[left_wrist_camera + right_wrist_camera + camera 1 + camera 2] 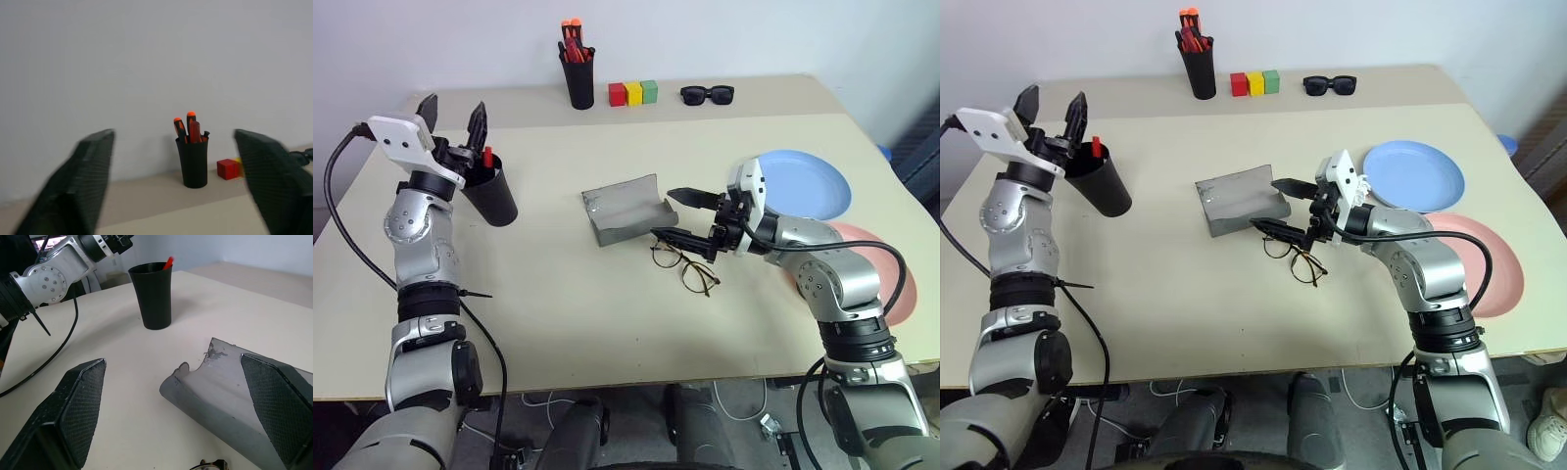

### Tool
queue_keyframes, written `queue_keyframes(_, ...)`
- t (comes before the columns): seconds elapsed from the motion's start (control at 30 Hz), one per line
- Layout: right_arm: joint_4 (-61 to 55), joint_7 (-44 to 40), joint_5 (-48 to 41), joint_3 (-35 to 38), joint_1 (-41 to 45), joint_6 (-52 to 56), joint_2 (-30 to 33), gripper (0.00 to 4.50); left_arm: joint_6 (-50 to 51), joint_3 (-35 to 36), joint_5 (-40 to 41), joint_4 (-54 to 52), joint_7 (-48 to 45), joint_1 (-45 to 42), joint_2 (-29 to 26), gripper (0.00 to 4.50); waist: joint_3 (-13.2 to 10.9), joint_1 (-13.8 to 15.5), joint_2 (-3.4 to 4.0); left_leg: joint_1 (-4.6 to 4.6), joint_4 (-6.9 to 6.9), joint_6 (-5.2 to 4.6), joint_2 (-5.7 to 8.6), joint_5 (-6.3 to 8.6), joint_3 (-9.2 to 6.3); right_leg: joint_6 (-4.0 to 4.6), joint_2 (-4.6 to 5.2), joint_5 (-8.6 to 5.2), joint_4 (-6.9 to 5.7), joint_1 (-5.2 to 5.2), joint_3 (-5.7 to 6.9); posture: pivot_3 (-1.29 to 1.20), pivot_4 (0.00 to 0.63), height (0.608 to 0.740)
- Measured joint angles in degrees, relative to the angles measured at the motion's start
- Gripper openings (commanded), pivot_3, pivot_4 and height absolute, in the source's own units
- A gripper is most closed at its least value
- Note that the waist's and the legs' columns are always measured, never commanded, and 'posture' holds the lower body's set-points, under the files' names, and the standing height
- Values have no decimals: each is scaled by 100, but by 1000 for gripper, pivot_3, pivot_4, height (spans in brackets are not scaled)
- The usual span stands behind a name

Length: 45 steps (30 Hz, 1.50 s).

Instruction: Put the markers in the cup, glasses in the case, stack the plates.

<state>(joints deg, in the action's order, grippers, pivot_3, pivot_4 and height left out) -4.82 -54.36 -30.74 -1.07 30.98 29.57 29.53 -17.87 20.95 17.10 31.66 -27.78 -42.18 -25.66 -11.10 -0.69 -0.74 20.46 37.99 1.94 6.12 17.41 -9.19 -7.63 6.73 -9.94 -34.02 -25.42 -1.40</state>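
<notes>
The black cup [491, 194] stands at the table's left, and a marker's red tip [487, 157] pokes above its rim. My left gripper [452, 116] hangs open just above and behind the cup, with nothing between its fingers. The grey case [625, 210] lies open mid-table. The wire-framed glasses [686, 266] lie on the table in front of it. My right gripper [679, 218] is open and level, its fingertips just above the glasses and beside the case's right end. The blue plate [808, 182] and the pink plate [886, 279] lie side by side at the right, partly hidden by my right arm.
A narrow black pen holder [578, 76] with orange-red pens stands at the back. Beside it are red, yellow and green blocks [633, 93] and black sunglasses [707, 94]. The table's front edge [607, 384] runs close below my arms.
</notes>
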Motion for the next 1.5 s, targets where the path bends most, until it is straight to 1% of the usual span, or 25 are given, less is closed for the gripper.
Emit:
queue_keyframes(0.13, 0, 13, -37, 33, 0, -15, -10, 4500, 158, -50, 71, -294, -84, 19, -2, 4412, 0, 2, 0, 0, 0, 0, 0, 0, 0, 0, 0, 0, 0, 0, 0, 0, 150, 740)
queue_keyframes(0.3, 4, 203, -121, 416, 177, -427, -240, 4500, 824, -557, 238, -994, -560, 65, 18, 4412, 0, 3, 0, -1, 0, 0, 0, 0, -1, 0, 0, 0, -1, 1, 0, 0, 150, 740)
queue_keyframes(0.33, 6, 230, -110, 461, 189, -523, -244, 4500, 1218, -732, 387, -1226, -815, 112, 14, 4412, 0, 5, 0, -1, 0, -1, 0, 0, -1, 0, 0, 0, -2, 2, 0, 0, 150, 740)
queue_keyframes(0.4, 57, 252, -79, 474, 189, -645, -258, 4500, 2149, -1299, 616, -1714, -1437, 221, -37, 4412, 0, 3, 0, -1, 0, -5, 3, 3, -1, -1, 0, 1, -3, 3, 0, 0, 150, 740)
queue_keyframes(0.47, 95, 273, -70, 468, 189, -688, -295, 4500, 3078, -1973, 605, -2011, -1839, 271, -111, 4412, 0, -14, 1, -3, 0, -7, 4, 3, 0, -1, 0, 1, -6, 2, 0, 0, 150, 740)
queue_keyframes(0.5, 115, 287, -59, 466, 188, -707, -314, 4500, 3374, -2211, 586, -2053, -1961, 283, -114, 4412, 0, -22, 1, -3, 0, -7, 3, 3, -1, -1, -2, 1, -7, 1, -1, 0, 150, 740)
queue_keyframes(0.6, 177, 336, -24, 476, 186, -761, -318, 4500, 4012, -2734, 420, -1913, -2151, 222, -7, 4412, -1, -52, 2, -7, -4, -7, 1, 3, -1, 0, -7, 1, -10, -1, -1, 0, 150, 740)
queue_keyframes(0.67, 183, 361, 11, 474, 186, -806, -331, 4500, 3999, -2933, 275, -1697, -2308, 166, 124, 4412, -1, -40, 2, -6, -4, -6, 1, 3, 0, 2, -8, 2, -9, -1, -1, 0, 150, 740)
queue_keyframes(0.87, 159, 467, 28, 469, 166, -822, -354, 4500, 4191, -3336, -189, -1113, -2336, -191, 478, 4412, -1, -2, 2, -1, -1, -7, 2, 3, -1, 1, -5, 2, -3, 0, -1, 0, 150, 740)
queue_keyframes(1.03, 98, 563, 70, 472, 98, -822, -335, 4500, 4412, -3654, -434, -967, -2654, -292, 553, 4412, -1, -22, 2, -2, -2, -7, 2, 3, 0, 1, -5, 2, -3, -1, -1, 0, 150, 740)
queue_keyframes(1.13, 29, 602, 101, 472, 97, -828, -330, 4500, 4523, -3803, -546, -929, -2789, -292, 557, 3622, -1, -19, 2, -2, -2, -7, 2, 3, -1, 1, -5, 2, -5, -1, -1, 0, 150, 740)
queue_keyframes(1.33, 25, 627, 127, 470, 97, -865, -330, 4500, 4643, -3817, -648, -931, -2919, -291, 511, 508, -1, -14, 2, -2, -2, -7, 2, 3, -1, 1, -5, 2, -4, -1, -1, 0, 150, 740)
queue_keyframes(1.37, 25, 628, 128, 470, 97, -867, -330, 4500, 4659, -3817, -649, -933, -2941, -291, 496, 56, -1, -13, 2, -2, -2, -7, 2, 3, -1, 1, -5, 2, -4, -1, -1, 0, 150, 740)
queue_keyframes(1.5, 26, 623, 142, 452, 98, -881, -332, 4500, 4770, -3822, -665, -1062, -3131, -290, 337, 56, -1, -15, 2, -2, -1, -7, 1, 3, -1, 1, -5, 2, -5, -1, -1, 0, 150, 740)
